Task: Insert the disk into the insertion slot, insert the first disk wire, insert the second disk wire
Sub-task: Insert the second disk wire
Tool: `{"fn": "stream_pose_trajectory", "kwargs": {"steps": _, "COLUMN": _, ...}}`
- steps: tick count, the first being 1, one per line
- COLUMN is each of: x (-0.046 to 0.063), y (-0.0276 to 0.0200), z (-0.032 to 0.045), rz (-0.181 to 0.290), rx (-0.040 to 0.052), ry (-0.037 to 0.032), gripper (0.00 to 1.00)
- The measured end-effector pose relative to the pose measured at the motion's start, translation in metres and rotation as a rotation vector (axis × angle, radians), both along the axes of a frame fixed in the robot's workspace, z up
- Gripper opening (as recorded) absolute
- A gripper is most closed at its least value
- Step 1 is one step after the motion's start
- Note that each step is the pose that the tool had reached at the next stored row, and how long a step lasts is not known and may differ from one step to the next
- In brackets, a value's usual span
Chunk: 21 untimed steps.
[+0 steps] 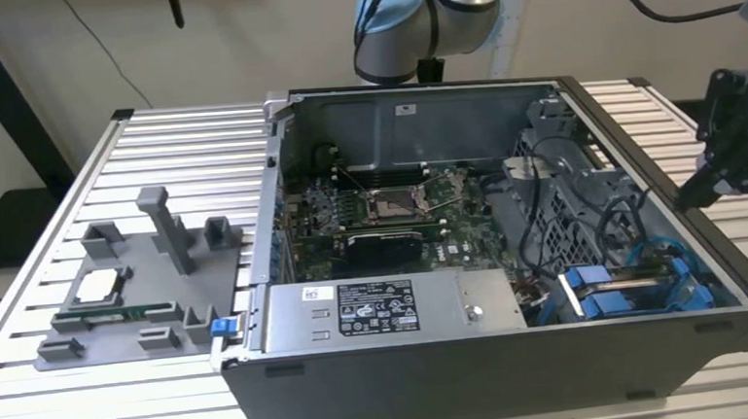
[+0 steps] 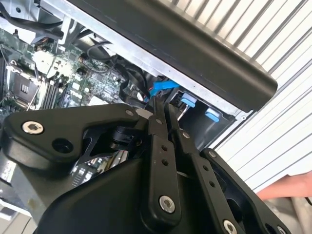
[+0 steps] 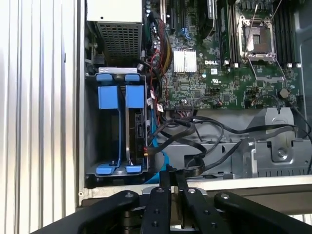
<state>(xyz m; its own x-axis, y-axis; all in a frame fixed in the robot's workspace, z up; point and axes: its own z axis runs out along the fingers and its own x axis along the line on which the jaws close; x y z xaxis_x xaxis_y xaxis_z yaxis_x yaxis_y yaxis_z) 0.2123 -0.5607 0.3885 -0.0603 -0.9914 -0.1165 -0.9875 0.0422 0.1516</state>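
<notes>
Gripper [image 3: 170, 171] clenched, nothing visibly grasped; hovers at case edge beside insertion slot [image 3: 91, 131]. Disk [image 3: 137, 127] seated edge-on there, black cables [image 3: 195, 146] loose alongside, likely within reach for plugging.

Alu table [image 1: 94, 407], PC case [image 1: 489, 383] (open), grey jig [image 1: 138, 287]

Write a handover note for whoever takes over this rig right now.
Gripper: shut, beside the grey drive-bay cage with blue rails; whether it pinches anything is unclear.
Silver hard drive in its blue carrier frame: on edge inside that cage, so insertion looks done.
Wires: a blue cable and black cables run beside the drive; plugged or not, I cannot tell, so check both.
</notes>
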Motion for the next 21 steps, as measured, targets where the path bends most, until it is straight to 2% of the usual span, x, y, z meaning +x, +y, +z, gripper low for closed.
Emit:
{"fn": "stream_pose_trajectory", "kwargs": {"steps": 11, "x": -0.015, "y": 0.0000, "z": 0.0040, "rz": 0.000, "rx": 0.0061, "ry": -0.0013, "gripper": 0.00}}
{"fn": "stream_pose_trajectory", "kwargs": {"steps": 21, "x": -0.047, "y": -0.0022, "z": 0.0041, "rz": 0.000, "rx": 0.0070, "ry": -0.0118, "gripper": 0.00}}
